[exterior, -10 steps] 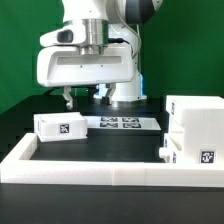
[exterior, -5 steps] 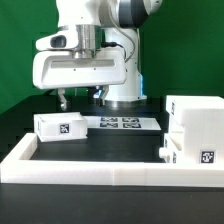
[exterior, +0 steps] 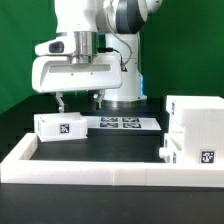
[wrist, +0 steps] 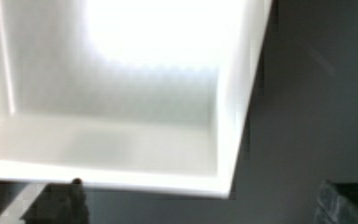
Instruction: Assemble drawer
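Observation:
A small white tray [exterior: 60, 126] with a square tag lies on the black table at the exterior view's left. My gripper [exterior: 81, 99] hangs open and empty just above it, fingers spread and apart from it. In the wrist view the tray's open white inside [wrist: 123, 90] fills most of the frame, with my gripper [wrist: 202, 205] at its edge; one dark fingertip [wrist: 51, 205] shows at each side. The large white case [exterior: 197, 118] stands at the exterior view's right, with a second small tagged tray [exterior: 190, 150] at its front.
The marker board [exterior: 122, 123] lies flat behind the left tray, by the arm's base. A low white rim [exterior: 100, 170] borders the table's front and left sides. Black table surface lies between the left tray and the case.
The arm has moved toward the exterior view's left and slightly lower, bringing the open gripper over the left tray. The parts have not moved.

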`<state>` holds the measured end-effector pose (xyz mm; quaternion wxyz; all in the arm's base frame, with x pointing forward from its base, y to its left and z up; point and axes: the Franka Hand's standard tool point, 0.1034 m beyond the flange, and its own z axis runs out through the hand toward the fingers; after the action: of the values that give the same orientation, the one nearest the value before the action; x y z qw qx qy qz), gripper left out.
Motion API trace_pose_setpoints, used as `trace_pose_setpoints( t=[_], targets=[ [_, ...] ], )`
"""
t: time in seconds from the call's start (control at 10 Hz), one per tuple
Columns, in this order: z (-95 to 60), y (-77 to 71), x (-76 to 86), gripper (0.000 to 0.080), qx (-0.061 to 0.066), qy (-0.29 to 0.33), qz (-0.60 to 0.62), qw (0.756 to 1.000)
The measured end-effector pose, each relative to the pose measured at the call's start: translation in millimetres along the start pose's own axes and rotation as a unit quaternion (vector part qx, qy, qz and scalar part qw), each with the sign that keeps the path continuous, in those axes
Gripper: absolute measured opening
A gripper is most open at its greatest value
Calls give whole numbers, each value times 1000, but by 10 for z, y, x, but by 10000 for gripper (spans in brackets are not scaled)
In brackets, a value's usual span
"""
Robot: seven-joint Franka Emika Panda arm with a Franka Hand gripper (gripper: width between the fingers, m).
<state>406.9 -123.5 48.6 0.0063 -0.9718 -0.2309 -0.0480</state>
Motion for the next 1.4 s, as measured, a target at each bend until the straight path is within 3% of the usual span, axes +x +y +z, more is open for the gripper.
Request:
trace_pose_setpoints(
  t=[0.6, 1.1, 1.3, 1.4],
  targets=[
    [372, -82, -245, 649, 9, -5, -1, 1000],
    [413, -121, -296, 623, 13, -9, 1, 1000],
    [414, -109, -314, 270, 13, -10, 3, 1000],
    [414, -100, -329, 133, 13, -11, 3, 1000]
  ],
)
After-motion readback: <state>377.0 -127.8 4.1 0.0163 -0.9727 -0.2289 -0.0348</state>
